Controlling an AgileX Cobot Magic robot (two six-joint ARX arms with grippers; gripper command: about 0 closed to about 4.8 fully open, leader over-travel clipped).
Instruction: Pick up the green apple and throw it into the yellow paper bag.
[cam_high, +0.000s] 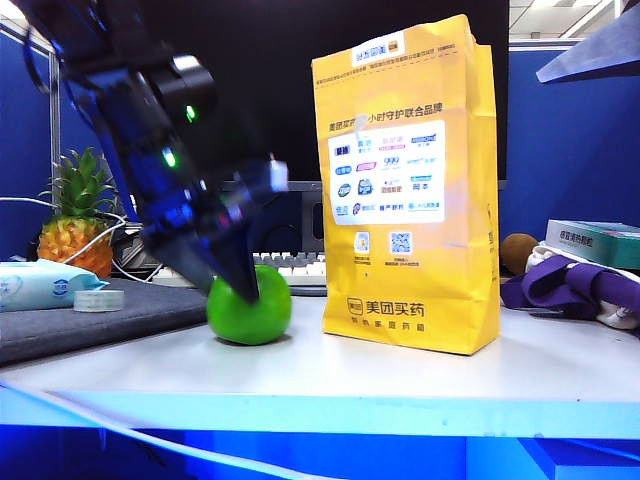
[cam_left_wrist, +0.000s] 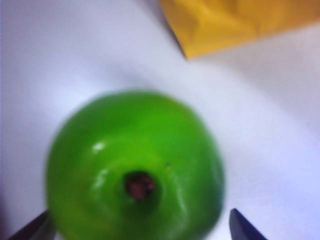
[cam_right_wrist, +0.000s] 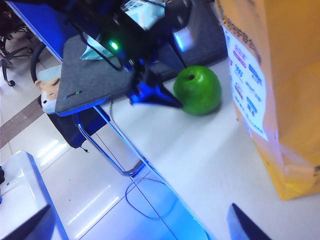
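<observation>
Glossy green apple (cam_left_wrist: 135, 167), dimpled, on bench (cam_high: 420, 375) | left end effector (cam_left_wrist: 142, 227) spread astride it | right end effector (cam_right_wrist: 142, 225) spread, well apart | yellow paper bag (cam_high: 410, 190) upright beside

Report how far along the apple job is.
Done: the left gripper has reached the green apple, open fingers on either side. In hand: closing on it; the apple sits on the table. Left: lift and drop into the yellow paper bag. The right gripper hangs open, away.
</observation>
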